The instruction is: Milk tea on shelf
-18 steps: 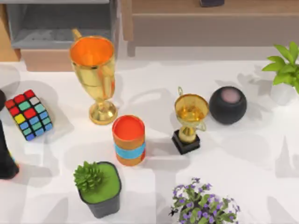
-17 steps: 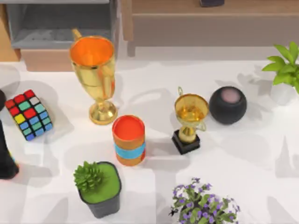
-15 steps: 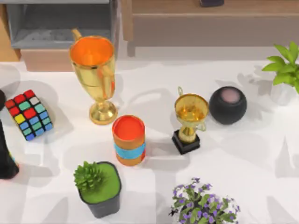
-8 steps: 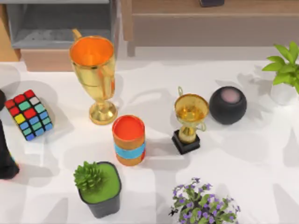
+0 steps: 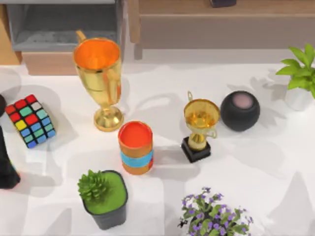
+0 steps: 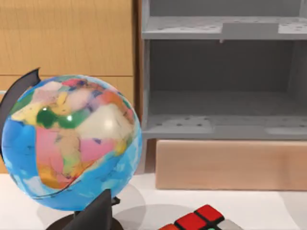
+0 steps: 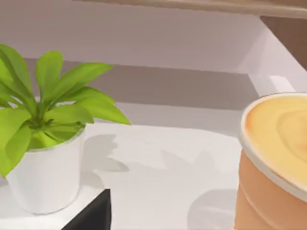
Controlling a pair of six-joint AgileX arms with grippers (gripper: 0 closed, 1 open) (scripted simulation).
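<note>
Orange milk tea stands unobstructed; globe cropped

Top view looks down at a slant on the white table. Left wrist cam sits low and close, facing the globe and grey shelf; shares the Rubik's cube. Right wrist cam hugs the white-potted plant, also at top view's right edge.

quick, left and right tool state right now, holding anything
Left tool: cannot be told, a dark part of it sits near the globe.
Right tool: cannot be told, a dark part sits near the potted plant.
</note>
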